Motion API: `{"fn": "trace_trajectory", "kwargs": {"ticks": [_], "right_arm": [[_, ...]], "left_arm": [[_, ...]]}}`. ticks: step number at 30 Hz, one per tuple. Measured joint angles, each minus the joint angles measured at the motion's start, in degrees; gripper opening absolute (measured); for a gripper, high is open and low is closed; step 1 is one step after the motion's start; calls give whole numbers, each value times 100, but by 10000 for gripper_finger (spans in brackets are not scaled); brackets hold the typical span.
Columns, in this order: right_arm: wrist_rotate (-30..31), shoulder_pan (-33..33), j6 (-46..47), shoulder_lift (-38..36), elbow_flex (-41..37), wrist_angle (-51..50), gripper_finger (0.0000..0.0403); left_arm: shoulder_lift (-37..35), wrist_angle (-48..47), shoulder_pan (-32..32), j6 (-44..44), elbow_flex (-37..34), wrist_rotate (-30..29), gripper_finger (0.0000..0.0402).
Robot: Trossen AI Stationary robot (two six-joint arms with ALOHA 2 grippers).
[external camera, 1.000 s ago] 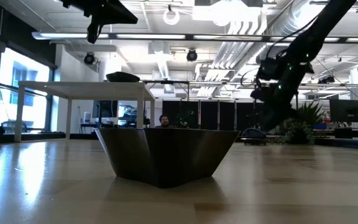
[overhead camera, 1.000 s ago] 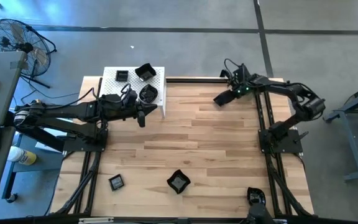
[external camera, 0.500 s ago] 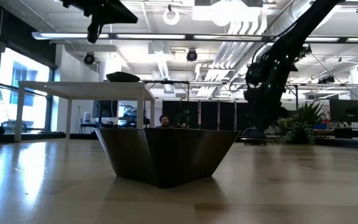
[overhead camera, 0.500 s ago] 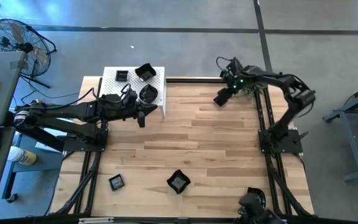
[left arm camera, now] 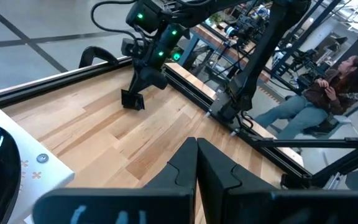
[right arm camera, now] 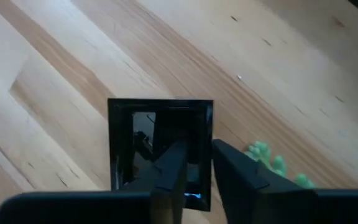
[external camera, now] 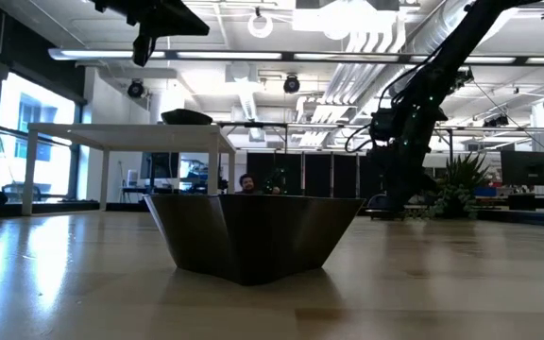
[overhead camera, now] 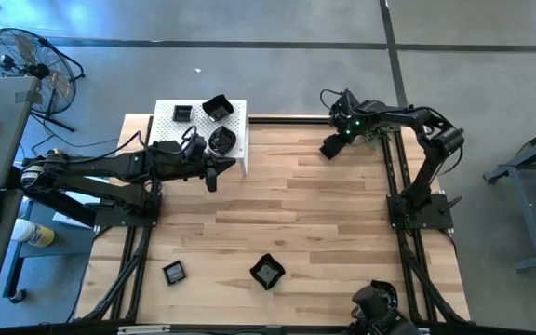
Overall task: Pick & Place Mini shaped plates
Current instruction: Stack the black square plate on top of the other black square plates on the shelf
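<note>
closing its fingers at a square plate's edge, right gripper [overhead camera: 331, 146] has come down close to the table top; left gripper [overhead camera: 211, 175] waits closed, placement pending.

A: Plates? Glossy black square plate [right arm camera: 160, 149], black angular plate [overhead camera: 266, 272], small black one [overhead camera: 174, 273].
B: Stand?
A: White perforated stand [overhead camera: 166, 126], dotted holes. Table [overhead camera: 324, 233] light wood planks. Green sprig [right arm camera: 272, 163].
</note>
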Motion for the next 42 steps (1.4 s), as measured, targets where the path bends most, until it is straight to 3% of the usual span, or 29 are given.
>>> {"fn": "trace_trajectory", "kwargs": {"ticks": [6,11,15,22,25,35,42], "right_arm": [[-60,0,-2,0,0,-2,12],[-180,0,0,0,0,-5,4],[-294,0,143,-10,0,-28,18],[-263,141,151,-8,0,-43,90],[-238,196,162,65,2,-16,100],[-100,203,160,103,2,-11,8],[-303,249,203,-36,2,-133,9]], "left_arm": [[0,-38,0,112,-2,11,0],[0,-39,0,113,0,107,0],[0,-40,0,109,-2,164,0],[0,-39,2,107,-2,212,0],[0,-39,1,107,-2,220,0],[0,-37,1,92,-2,273,0],[0,-37,0,87,-2,273,0]]}}
